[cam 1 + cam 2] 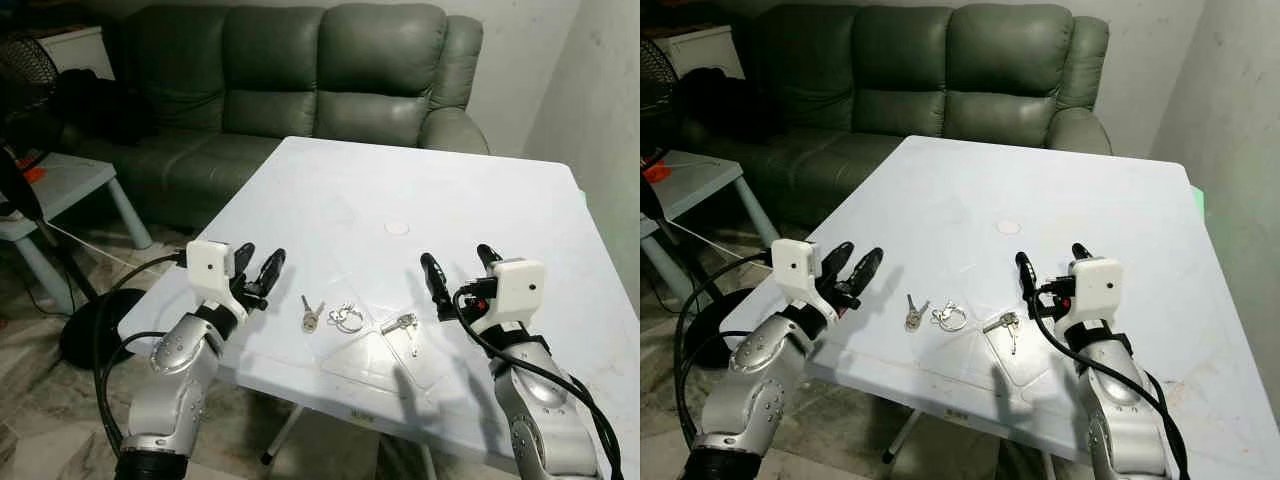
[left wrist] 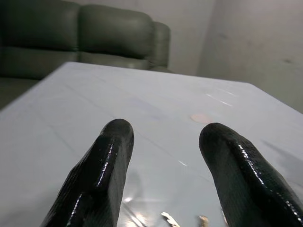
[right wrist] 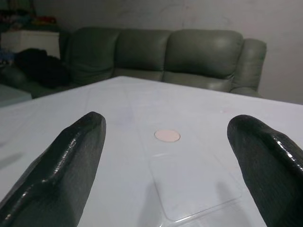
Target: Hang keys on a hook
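Observation:
A bunch of keys lies near the front edge of the white table (image 1: 420,190): two keys (image 1: 310,316) on the left, a metal ring (image 1: 347,318) in the middle, more keys (image 1: 401,325) on the right. My left gripper (image 1: 259,268) hovers open just left of the keys, nothing between its fingers (image 2: 102,175). My right gripper (image 1: 459,270) stands open just right of the keys, also empty, its fingers (image 3: 66,165) wide apart. No hook can be seen.
A small round pale disc (image 1: 397,227) sits mid-table, and a clear plastic sheet (image 1: 385,360) lies at the front edge. A grey-green sofa (image 1: 300,80) stands behind the table. A light side table (image 1: 60,185), a fan base (image 1: 85,335) and cables are at the left.

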Tool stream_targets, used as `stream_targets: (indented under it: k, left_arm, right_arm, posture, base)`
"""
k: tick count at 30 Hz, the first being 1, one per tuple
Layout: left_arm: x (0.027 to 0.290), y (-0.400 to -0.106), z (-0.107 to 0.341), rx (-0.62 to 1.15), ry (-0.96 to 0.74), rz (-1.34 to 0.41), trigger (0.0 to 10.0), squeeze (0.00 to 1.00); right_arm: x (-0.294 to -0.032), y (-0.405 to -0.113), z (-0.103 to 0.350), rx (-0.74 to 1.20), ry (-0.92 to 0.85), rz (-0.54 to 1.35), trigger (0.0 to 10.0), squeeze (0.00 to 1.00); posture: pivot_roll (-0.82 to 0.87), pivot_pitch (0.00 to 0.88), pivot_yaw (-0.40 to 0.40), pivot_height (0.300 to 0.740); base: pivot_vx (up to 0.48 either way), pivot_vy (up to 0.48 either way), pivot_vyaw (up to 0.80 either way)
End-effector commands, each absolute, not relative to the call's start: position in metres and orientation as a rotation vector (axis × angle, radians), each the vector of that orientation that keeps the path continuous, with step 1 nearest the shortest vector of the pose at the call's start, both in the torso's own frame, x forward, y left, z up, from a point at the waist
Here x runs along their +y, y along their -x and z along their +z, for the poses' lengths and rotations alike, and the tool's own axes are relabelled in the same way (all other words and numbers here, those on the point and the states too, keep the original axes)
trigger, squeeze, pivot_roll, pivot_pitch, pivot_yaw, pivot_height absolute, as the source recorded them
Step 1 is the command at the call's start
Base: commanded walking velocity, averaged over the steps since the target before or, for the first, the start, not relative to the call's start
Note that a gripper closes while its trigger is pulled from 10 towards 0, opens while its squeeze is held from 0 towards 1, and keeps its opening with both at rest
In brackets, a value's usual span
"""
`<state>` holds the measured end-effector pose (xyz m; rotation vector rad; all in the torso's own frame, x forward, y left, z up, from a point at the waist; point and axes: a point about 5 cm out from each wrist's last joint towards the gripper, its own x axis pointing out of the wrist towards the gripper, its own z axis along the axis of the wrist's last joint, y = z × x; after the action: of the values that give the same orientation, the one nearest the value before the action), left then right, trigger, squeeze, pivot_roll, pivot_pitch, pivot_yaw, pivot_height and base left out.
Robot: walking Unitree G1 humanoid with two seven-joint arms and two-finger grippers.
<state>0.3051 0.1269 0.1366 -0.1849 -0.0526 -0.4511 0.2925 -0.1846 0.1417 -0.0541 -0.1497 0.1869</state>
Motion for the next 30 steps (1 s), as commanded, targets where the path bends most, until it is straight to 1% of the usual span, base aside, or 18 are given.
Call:
stream_targets:
  k: [1, 5, 7, 8, 11, 14, 18, 24, 28, 30]
  left_arm:
    - [0.121, -0.302, 0.139, -0.06, 0.159, -0.483, 10.0, 0.0]
    - [0.107, -0.294, 0.134, -0.043, 0.179, -0.524, 10.0, 0.0]
    - [0.104, -0.292, 0.133, -0.039, 0.183, -0.531, 10.0, 0.0]
    - [0.098, -0.287, 0.13, -0.028, 0.186, -0.554, 10.0, 0.0]
    - [0.09, -0.28, 0.127, -0.018, 0.195, -0.575, 10.0, 0.0]
    - [0.087, -0.278, 0.127, -0.013, 0.204, -0.582, 10.0, 0.0]
    - [0.085, -0.275, 0.127, -0.009, 0.208, -0.588, 10.0, 0.0]
    - [0.086, -0.274, 0.128, -0.009, 0.212, -0.584, 10.0, 0.0]
    - [0.085, -0.273, 0.129, -0.007, 0.211, -0.591, 10.0, 0.0]
    - [0.084, -0.272, 0.129, -0.005, 0.21, -0.595, 10.0, 0.0]
  right_arm:
    - [-0.186, -0.297, 0.146, -0.156, 0.076, 0.197, 10.0, 0.0]
    - [-0.192, -0.304, 0.149, -0.13, 0.127, 0.216, 10.0, 0.0]
    - [-0.193, -0.305, 0.148, -0.118, 0.128, 0.225, 10.0, 0.0]
    - [-0.194, -0.305, 0.147, -0.099, 0.144, 0.245, 10.0, 0.0]
    - [-0.196, -0.304, 0.138, -0.036, 0.174, 0.291, 10.0, 0.0]
    - [-0.194, -0.3, 0.133, -0.016, 0.192, 0.336, 10.0, 0.0]
    - [-0.194, -0.292, 0.118, 0.074, 0.203, 0.4, 10.0, 0.0]
    - [-0.191, -0.287, 0.115, 0.102, 0.191, 0.457, 10.0, 0.0]
    - [-0.183, -0.285, 0.115, 0.11, 0.174, 0.499, 10.0, 0.0]
    - [-0.178, -0.285, 0.113, 0.121, 0.161, 0.49, 10.0, 0.0]
  posture:
    - [0.13, 0.0, 0.039, 0.74]
    - [0.13, 0.0, 0.037, 0.74]
    - [0.13, 0.0, 0.035, 0.74]
    - [0.13, 0.0, 0.031, 0.74]
    - [0.13, 0.0, 0.029, 0.74]
    - [0.13, 0.0, 0.026, 0.74]
    - [0.13, 0.0, 0.021, 0.74]
    - [0.12, 0.0, 0.021, 0.74]
    - [0.12, 0.0, 0.02, 0.74]
    - [0.12, 0.0, 0.021, 0.74]
  base:
    - [0.0, 0.0, 0.0]
    - [0.0, 0.0, 0.0]
    - [0.0, 0.0, 0.0]
    - [0.0, 0.0, 0.0]
    - [0.0, 0.0, 0.0]
    - [0.0, 0.0, 0.0]
    - [0.0, 0.0, 0.0]
    - [0.0, 0.0, 0.0]
    - [0.0, 0.0, 0.0]
    - [0.0, 0.0, 0.0]
